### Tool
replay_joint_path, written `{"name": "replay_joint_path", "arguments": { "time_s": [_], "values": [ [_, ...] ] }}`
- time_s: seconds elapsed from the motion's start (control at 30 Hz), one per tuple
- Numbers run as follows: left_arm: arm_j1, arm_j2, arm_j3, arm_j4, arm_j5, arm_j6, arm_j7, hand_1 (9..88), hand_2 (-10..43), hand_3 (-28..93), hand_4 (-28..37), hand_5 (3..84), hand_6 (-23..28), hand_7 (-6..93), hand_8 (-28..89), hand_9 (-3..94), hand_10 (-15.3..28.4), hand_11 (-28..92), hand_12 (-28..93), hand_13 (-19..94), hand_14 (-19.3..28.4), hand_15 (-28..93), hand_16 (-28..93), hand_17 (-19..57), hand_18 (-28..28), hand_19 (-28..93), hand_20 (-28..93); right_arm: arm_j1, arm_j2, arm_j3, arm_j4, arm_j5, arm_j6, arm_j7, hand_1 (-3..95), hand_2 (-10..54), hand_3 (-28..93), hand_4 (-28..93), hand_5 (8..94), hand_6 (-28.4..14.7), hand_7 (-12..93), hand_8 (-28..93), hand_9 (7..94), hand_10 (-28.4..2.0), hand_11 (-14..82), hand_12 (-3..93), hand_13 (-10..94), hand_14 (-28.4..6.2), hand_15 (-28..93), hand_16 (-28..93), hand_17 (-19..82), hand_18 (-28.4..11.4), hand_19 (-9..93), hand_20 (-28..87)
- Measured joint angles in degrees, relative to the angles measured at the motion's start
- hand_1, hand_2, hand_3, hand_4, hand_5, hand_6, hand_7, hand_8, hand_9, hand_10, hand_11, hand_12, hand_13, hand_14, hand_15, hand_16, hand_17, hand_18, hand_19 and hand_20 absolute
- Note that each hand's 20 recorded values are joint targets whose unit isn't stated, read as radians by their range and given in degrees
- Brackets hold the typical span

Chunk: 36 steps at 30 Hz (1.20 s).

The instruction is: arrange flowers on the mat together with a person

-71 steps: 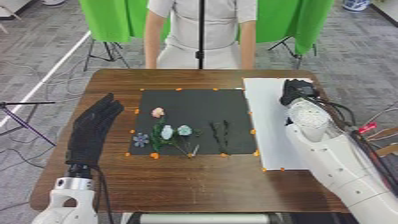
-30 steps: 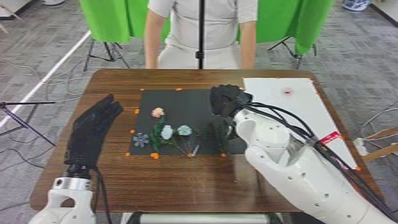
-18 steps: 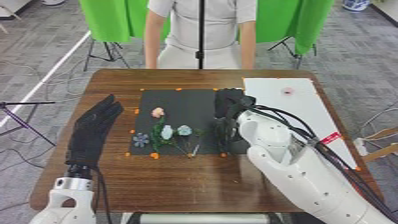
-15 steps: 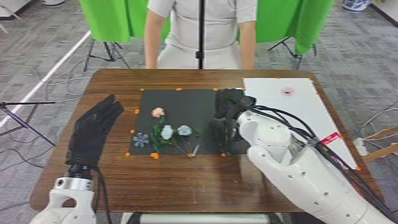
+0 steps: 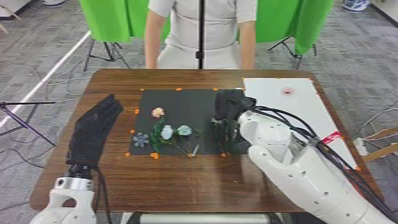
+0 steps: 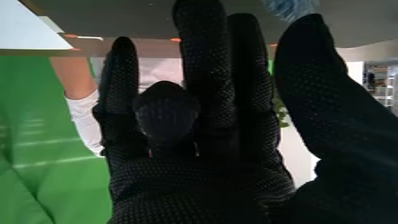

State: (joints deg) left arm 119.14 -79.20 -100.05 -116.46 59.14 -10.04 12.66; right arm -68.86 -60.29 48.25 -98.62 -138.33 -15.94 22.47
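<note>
Seemingly partway; flowers point(image 5: 167, 132) lie on the mat point(image 5: 188, 102) toward its left; the right hand point(image 5: 228, 111), fingers mostly extended, is over its right; the pink piece point(image 5: 287, 91) on the white sheet point(image 5: 272, 107) probably remains.

So the left hand point(image 5: 91, 132) has its fingers straight, pointing away from its wrist point(image 5: 74, 183), with the white left arm point(image 5: 64, 212) right behind it. Right hand point(image 5: 233, 107) is well apart from it, mostly straight fingers point(image 6: 204, 55) but a bent one among them, thumb point(image 6: 315, 75) off to the side, right arm point(image 5: 306, 180) slanting up behind.
</note>
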Motion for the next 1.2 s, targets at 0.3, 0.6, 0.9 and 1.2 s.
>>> {"name": "replay_joint_path", "arguments": {
  "time_s": [0.3, 0.6, 0.9, 1.2],
  "values": [
    [0.0, -0.05, -0.02, 0.00, 0.00, -0.04, 0.00, 27.5, -8.2, 65, -14.7, 41.9, 3.7, 7.0, -5, 37.9, 11.0, 10, 15, 29, 13.9, 8, 5, 1.7, 13.2, 1, 16, -2.2, -0.1, 5.1, -3.5, 0.8, -0.6, 0.0, 39.5, -9.5, 74, -28, 63.7, 4.1, 17, -12, 74.8, -12.9, 25.5, 24.2, 65, -12.7, 77, 37, 26, -19.6, 62, 43],
    [-0.2, -0.05, -0.02, 0.03, -0.01, -0.31, -0.05, 26.9, -7.0, 64, -15.3, 42.6, 2.8, 8.7, -5, 40.0, 11.3, 10, 15, 31, 14.8, 8, 6, 1.8, 13.6, 1, 16, -9.0, 0.4, 17.8, -14.0, 11.7, 14.5, -2.9, 28.6, -6.0, 75, -20, 65.2, 2.5, 19, -12, 69.2, -13.9, 18.5, 20.5, 58, -12.3, 44, 25, 23, -15.6, 43, 36],
    [-0.1, -0.10, 0.11, 0.03, 0.09, -0.37, 0.05, 26.7, -6.9, 64, -16.6, 44.6, 3.6, 8.5, -6, 41.9, 12.3, 10, 15, 32, 15.2, 8, 4, 3.6, 8.7, 1, 14, -28.8, -9.4, 44.1, -23.4, 37.3, 21.2, -29.2, 10.9, 4.4, 76, -19, 39.1, 0.2, 8, -9, 39.3, -13.7, 3.3, 11.3, 27, -10.4, 4, 19, 16, -13.0, 5, 26],
    [0.1, -0.37, 1.00, 0.02, 2.47, -0.30, 0.13, 26.6, -6.3, 65, -17.3, 45.2, 4.1, 7.9, -5, 42.0, 12.8, 9, 15, 31, 14.7, 8, 2, 3.9, 7.4, 1, 13, -48.1, -17.1, 40.5, -24.6, 63.6, 19.6, -37.8, 7.9, 5.3, 78, -20, 35.6, -1.0, 8, -9, 37.5, -12.6, 3.3, 8.9, 24, -7.1, 3, 12, 14, -11.3, 1, 24]
  ]
}}
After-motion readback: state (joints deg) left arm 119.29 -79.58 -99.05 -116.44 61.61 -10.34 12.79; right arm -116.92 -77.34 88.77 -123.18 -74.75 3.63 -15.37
